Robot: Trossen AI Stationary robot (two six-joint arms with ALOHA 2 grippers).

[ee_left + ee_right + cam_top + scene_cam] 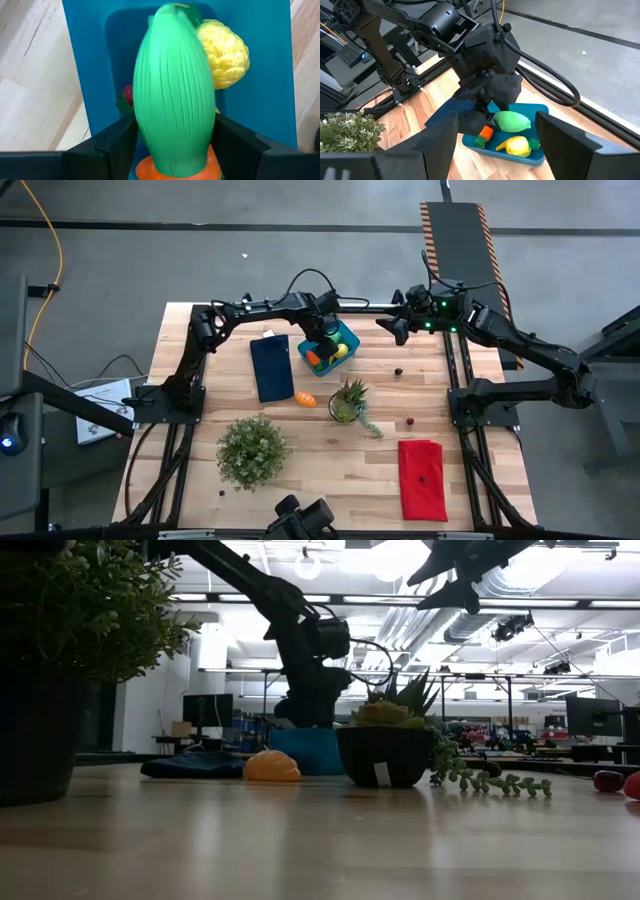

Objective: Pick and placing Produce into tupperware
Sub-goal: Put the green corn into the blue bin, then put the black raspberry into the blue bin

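Note:
The blue tupperware [347, 338] stands near the table's far edge. In it lie a green oval [512, 121], a bumpy yellow gourd [517, 145] and an orange carrot [486, 131]. My left gripper [175, 135] reaches steeply down into the tub, with the green oval [175, 90] filling the space between its fingers. Another orange oval [305, 399] rests on the table in front of the tub. My right gripper [495, 140] hangs open and empty in the air to the right of the tub [535, 107], above the far edge. My left gripper has the green oval's two long sides [142, 135] between its two fingers, toward one end of it, and no gap shows on either side. The fingers come from above, slanting steeply down, and lie across the oval. The oval lies inside the tub, over the carrot [180, 167].
A dark blue cloth [272, 367] lies left of the tub. A spiky plant in a small pot [348, 402] and a bushy potted plant [252, 448] stand nearer the front. A red cloth [422, 478] lies at the front right. Two small dark red pieces [399, 371] [409, 420] lie on the right.

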